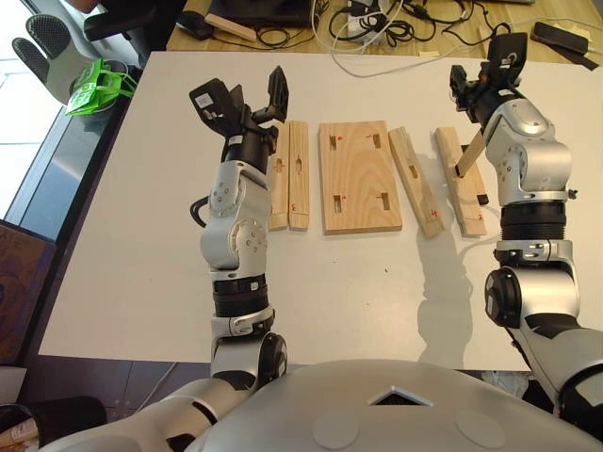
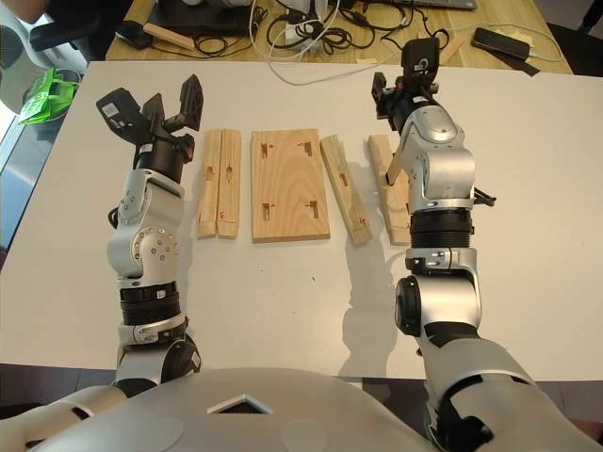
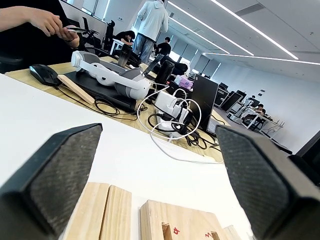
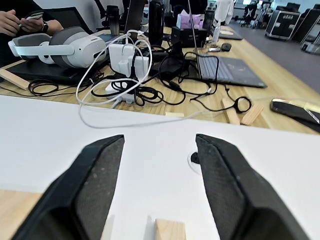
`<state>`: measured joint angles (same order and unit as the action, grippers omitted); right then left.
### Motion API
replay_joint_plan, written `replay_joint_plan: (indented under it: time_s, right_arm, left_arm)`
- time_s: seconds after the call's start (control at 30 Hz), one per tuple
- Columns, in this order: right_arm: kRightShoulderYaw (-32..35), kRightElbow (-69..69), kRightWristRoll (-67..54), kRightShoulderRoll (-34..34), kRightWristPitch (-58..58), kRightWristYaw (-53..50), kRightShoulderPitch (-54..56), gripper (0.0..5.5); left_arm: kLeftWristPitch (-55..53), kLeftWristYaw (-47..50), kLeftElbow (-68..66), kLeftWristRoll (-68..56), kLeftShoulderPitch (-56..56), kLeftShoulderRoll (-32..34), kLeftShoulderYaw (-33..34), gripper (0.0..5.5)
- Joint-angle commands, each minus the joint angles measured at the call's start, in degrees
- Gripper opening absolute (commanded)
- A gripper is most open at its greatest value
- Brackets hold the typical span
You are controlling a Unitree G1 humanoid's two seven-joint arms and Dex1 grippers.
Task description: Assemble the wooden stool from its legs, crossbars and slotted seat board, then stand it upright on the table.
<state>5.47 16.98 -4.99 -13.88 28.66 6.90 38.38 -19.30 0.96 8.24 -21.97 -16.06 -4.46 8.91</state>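
Left eye view: the slotted seat board lies flat on the white surface, nearer its far edge. The left legs lie side by side just beside the board, and the right legs lie splayed on its other side. The left gripper, spread wide and empty, hangs over the far ends of the left legs. The right gripper, parted and empty, hangs over the far end of the outermost right leg.

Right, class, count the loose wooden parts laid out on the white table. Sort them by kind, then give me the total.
slotted seat board: 1
long wooden bars: 4
thin wooden slat, slanting over the bar farthest to the robot's right: 1
Total: 6
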Motion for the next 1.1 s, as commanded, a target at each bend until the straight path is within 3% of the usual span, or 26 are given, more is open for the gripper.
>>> replay_joint_plan:
  time_s: [0.03, 0.1, 0.27, 0.43, 0.7, 1.1]
  right_arm:
    - [-2.97, -5.26, 3.12, -3.48, -1.92, 2.17, 2.92, 2.64]
    - [-3.59, -9.81, 0.28, -3.95, 2.13, 6.55, 3.0, 2.64]
    - [-2.85, -22.7, -12.97, -3.65, 24.93, 15.26, -0.9, 2.64]
    - [2.78, -27.45, -15.15, -1.08, 37.64, 8.82, -5.5, 2.64]
    - [7.66, -25.88, -9.55, -0.4, 37.27, -2.16, -10.01, 2.64]
    - [7.75, -2.68, -4.08, -10.62, 23.93, 1.86, -10.86, 2.64]
  left_arm:
    - [0.68, 0.54, 0.11, -0.2, -0.11, -0.65, 0.23, 4.17]
    - [0.93, 0.72, 0.16, -0.34, 0.19, -0.99, 0.3, 4.17]
    - [1.83, 1.31, 0.32, -0.17, 0.76, -1.56, 0.17, 4.17]
    - [2.59, 2.16, 0.57, -0.17, 0.87, -1.97, -0.22, 4.17]
    - [3.12, 3.6, 1.99, -0.58, 1.87, -2.42, -0.35, 4.17]
    - [2.97, 4.53, 1.84, -1.19, 1.11, -1.89, -0.35, 4.17]
